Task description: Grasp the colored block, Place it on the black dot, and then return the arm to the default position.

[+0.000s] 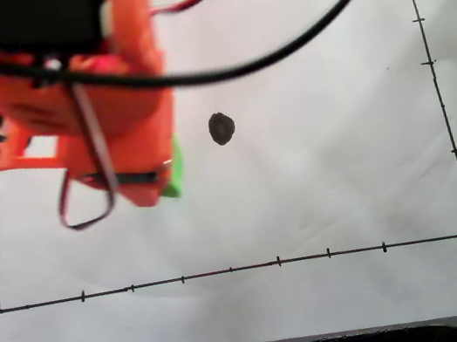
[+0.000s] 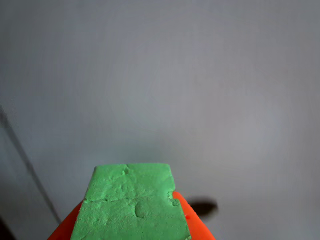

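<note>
The claw (image 2: 131, 232) held the colored block (image 2: 131, 202) between its orange fingers. In the fixed view the block (image 1: 171, 175) sat just left of the black dot (image 1: 221, 128), apart from it.

Bright, even light, soft focus on both my cameras.

In the fixed view the white paper (image 1: 317, 173) nearly washes out, and my arm (image 1: 63, 85) and black cable (image 1: 278, 51) blur up close. My wrist view is dimmer and greyish, sharp only on the green block (image 2: 131, 202), with vignetted corners.
</note>
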### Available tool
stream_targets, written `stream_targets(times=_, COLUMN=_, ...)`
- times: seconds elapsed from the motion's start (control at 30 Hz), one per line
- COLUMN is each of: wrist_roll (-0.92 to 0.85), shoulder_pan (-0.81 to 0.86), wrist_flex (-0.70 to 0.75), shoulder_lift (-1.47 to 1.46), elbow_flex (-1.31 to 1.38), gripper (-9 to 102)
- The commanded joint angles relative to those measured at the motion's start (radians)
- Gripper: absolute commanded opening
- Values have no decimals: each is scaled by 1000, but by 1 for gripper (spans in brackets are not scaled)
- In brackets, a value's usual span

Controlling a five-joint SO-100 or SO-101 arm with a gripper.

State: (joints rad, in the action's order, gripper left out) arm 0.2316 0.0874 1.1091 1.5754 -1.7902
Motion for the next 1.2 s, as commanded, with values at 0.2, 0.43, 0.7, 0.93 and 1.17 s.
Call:
stream_targets(times=0.2, wrist_roll=69, shoulder_pan=-152, wrist_flex=71, shoulder_lift=84, elbow_flex=6, gripper=14)
stream_targets(times=0.43, wrist_roll=57, shoulder_pan=-213, wrist_flex=54, shoulder_lift=81, elbow_flex=-78, gripper=14)
stream_targets(times=0.7, wrist_roll=18, shoulder_pan=-161, wrist_flex=21, shoulder_lift=35, elbow_flex=-132, gripper=14)
stream_targets(times=0.93, wrist_roll=-5, shoulder_pan=-143, wrist_flex=18, shoulder_lift=-17, elbow_flex=-141, gripper=14)
stream_targets(times=1.17, wrist_roll=3, shoulder_pan=-152, wrist_flex=17, shoulder_lift=-48, elbow_flex=-141, gripper=17)
